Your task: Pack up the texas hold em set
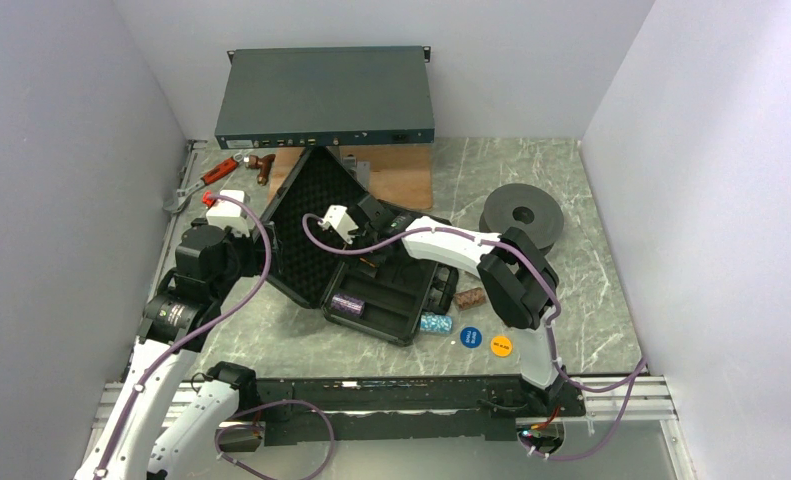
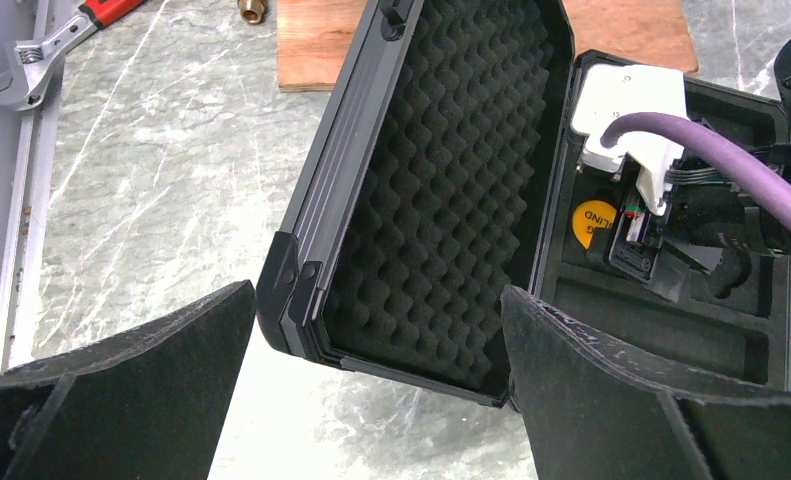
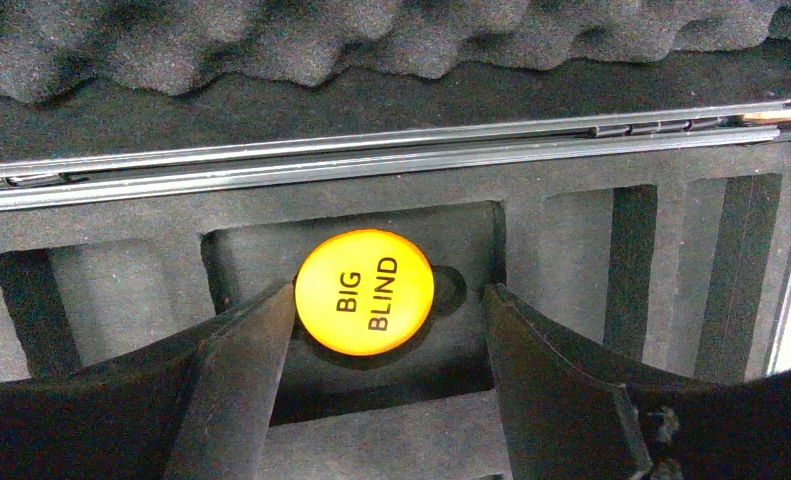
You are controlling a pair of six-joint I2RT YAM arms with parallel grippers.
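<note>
The black case [image 1: 396, 300] lies open at the table's middle, its foam-lined lid [image 1: 306, 215] raised to the left. A purple chip roll [image 1: 348, 303] sits in the tray. A teal roll [image 1: 434, 323], a brown roll [image 1: 469, 297], a blue disc [image 1: 469, 337] and an orange disc [image 1: 501, 348] lie on the table to the case's right. My right gripper [image 1: 373, 258] is open inside the tray [image 3: 571, 240]. A yellow "BIG BLIND" disc [image 3: 364, 292] lies in a foam pocket between its fingertips, close to the left one. My left gripper [image 2: 376, 300] is open, empty in the air short of the lid.
A big grey rack unit [image 1: 326, 95] stands at the back, with a wooden board [image 1: 401, 180] in front of it. A red-handled wrench [image 1: 206, 178] and a brass fitting [image 1: 261, 165] lie at the back left. A black round weight [image 1: 521, 212] sits at the right.
</note>
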